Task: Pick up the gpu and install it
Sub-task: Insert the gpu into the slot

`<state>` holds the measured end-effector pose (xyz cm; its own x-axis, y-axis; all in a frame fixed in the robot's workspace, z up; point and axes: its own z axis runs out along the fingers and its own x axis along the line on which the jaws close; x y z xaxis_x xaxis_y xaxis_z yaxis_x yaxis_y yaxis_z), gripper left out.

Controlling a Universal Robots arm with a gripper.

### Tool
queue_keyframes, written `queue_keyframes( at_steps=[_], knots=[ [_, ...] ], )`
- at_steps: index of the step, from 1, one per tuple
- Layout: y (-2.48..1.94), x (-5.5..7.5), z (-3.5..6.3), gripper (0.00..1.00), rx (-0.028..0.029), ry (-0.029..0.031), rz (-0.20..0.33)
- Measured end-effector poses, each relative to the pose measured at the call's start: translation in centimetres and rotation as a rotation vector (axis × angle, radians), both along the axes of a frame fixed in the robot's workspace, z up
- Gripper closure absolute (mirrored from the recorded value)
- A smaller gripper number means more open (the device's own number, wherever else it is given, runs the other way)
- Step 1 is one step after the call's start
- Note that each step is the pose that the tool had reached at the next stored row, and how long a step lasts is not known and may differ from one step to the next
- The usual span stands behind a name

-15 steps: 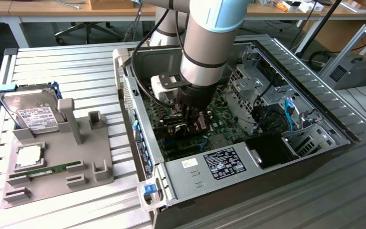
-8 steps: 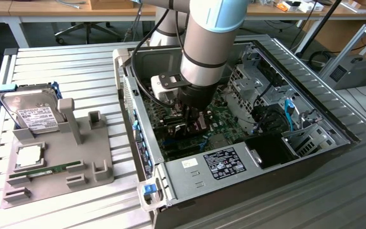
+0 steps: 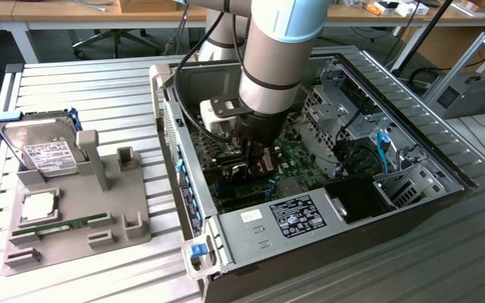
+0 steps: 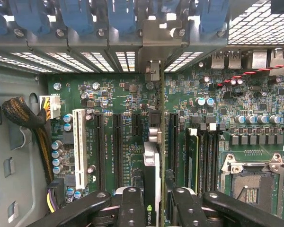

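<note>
1. Dark-edged gpu (image 4: 151, 184) sits edge-on between the gripper (image 4: 153, 203) fingers, standing upright over the green motherboard (image 4: 123, 142); its silver end bracket (image 4: 153, 47) reaches up to the case's rear slot wall, so the card is down inside the computer case (image 3: 310, 221), lined up along the expansion slots (image 4: 118, 146).
2. gripper is pinching the gpu from both sides, black fingers (image 4: 131, 208) pressed against the card's faces; in the exterior view the gripper (image 3: 251, 165) is sunk into the middle of the open case with the arm (image 3: 280, 57) coming straight down on it.
3. Around the card: a white slot (image 4: 79, 146) well off to one side, an empty CPU socket (image 4: 253, 182) on the other, and a braided cable bundle (image 4: 26, 118) by the case wall.
4. Outside the case, toward the exterior view's left, a grey parts holder (image 3: 83, 214) sits on the slatted table (image 3: 74, 82); it's got a hard drive (image 3: 45, 151) propped up, a CPU chip (image 3: 38, 206), and a green memory stick (image 3: 61, 226) lying flat.
</note>
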<state>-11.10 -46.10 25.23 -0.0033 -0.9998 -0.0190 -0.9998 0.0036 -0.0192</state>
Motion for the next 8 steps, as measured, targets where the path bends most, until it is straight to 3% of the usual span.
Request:
queue_keyframes(
  at_steps=[8],
  knots=[
    [0.05,-0.02,0.0,0.73,0.0005,0.0,-0.006]
  ],
)
